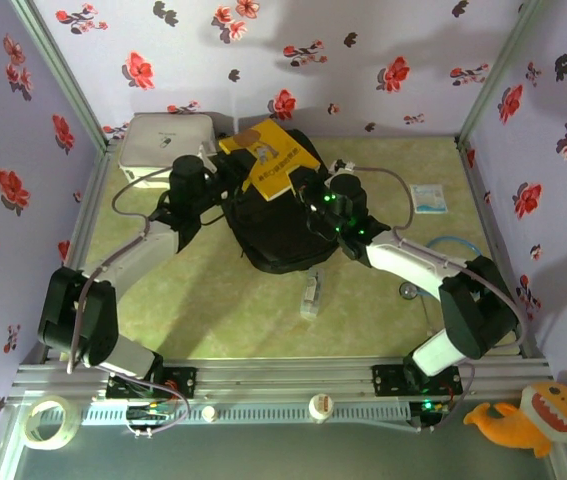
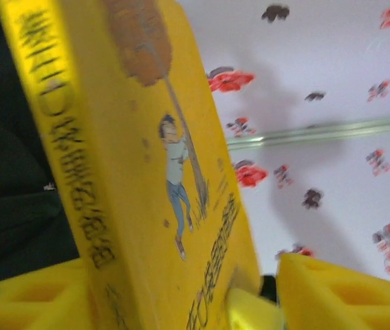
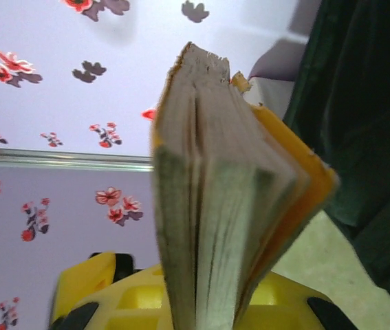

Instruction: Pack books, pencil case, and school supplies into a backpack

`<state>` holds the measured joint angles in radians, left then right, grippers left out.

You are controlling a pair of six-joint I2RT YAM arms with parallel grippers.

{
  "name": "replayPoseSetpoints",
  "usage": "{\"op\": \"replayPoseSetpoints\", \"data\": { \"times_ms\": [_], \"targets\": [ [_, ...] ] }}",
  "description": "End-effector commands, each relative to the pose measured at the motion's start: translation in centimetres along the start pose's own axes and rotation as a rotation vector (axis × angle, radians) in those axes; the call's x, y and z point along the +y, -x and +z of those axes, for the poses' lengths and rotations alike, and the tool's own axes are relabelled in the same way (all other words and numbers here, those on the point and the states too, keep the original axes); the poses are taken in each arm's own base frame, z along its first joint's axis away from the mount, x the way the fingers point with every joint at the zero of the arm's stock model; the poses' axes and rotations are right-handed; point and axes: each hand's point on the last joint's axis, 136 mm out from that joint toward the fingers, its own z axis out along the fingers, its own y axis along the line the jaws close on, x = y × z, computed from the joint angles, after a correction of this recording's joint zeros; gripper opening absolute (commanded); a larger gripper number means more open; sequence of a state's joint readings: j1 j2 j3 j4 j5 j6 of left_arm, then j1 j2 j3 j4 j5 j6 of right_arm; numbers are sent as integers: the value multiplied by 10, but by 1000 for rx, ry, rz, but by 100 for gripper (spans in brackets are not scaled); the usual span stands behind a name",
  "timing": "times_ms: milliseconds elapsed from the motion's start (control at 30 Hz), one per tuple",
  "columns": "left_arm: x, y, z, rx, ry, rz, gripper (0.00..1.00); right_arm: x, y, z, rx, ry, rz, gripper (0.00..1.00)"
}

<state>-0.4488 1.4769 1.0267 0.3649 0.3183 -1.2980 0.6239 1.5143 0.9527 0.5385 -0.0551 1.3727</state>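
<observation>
A yellow book (image 1: 266, 157) with a cartoon figure on its cover stands tilted over the top of the black backpack (image 1: 275, 232). My left gripper (image 1: 225, 180) is at its left edge. In the left wrist view the book (image 2: 153, 158) stands between the yellow fingers (image 2: 339, 295), and the right one is a little apart from the cover, so my left gripper (image 2: 181, 306) is open. My right gripper (image 1: 310, 183) is shut on the book's right side. The right wrist view shows the book's page edge (image 3: 215, 227) rising from my right gripper (image 3: 195, 313). I cannot make out a pencil case.
A white rounded box (image 1: 168, 140) sits at the back left, close to the left arm. A small white-blue packet (image 1: 428, 198) lies at the back right. A small pale oblong item (image 1: 310, 297) lies on the mat in front of the backpack. A blue loop (image 1: 453, 245) lies by the right arm.
</observation>
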Motion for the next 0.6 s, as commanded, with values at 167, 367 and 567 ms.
{"op": "replayPoseSetpoints", "data": {
  "times_ms": [167, 367, 567],
  "targets": [
    [18, -29, -29, 154, 167, 398, 97, 8, 49, -66, -138, -50, -197, 1],
    [34, -71, -32, 392, 273, 696, 100, -16, 79, -124, -238, -210, -272, 0],
    [44, -126, -22, 606, 313, 967, 100, -26, 99, -174, -331, -337, -332, 0]
  ]
}}
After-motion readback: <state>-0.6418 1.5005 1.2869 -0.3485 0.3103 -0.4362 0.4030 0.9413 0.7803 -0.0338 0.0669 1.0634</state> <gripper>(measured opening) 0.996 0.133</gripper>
